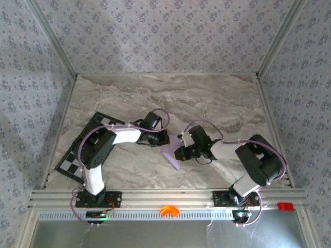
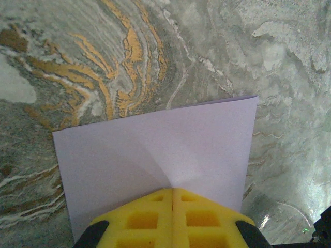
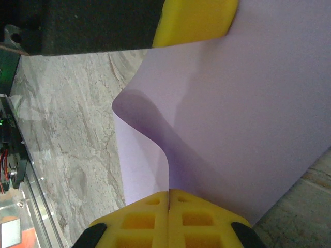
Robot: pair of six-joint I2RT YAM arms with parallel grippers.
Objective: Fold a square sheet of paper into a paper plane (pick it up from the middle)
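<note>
here, left claw (image 2: 172, 191) and right claw (image 3: 168, 192) both tight on the square sheet of paper (image 2: 155, 144)

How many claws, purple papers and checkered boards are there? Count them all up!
claws: 2, the left claw and the right claw
lilac paper: 1
checkered board: 1
Total: 4

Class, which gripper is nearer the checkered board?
Left. The left gripper pinches the paper's edge facing the board; the right gripper pinches the paper's far side, farther off.
</note>
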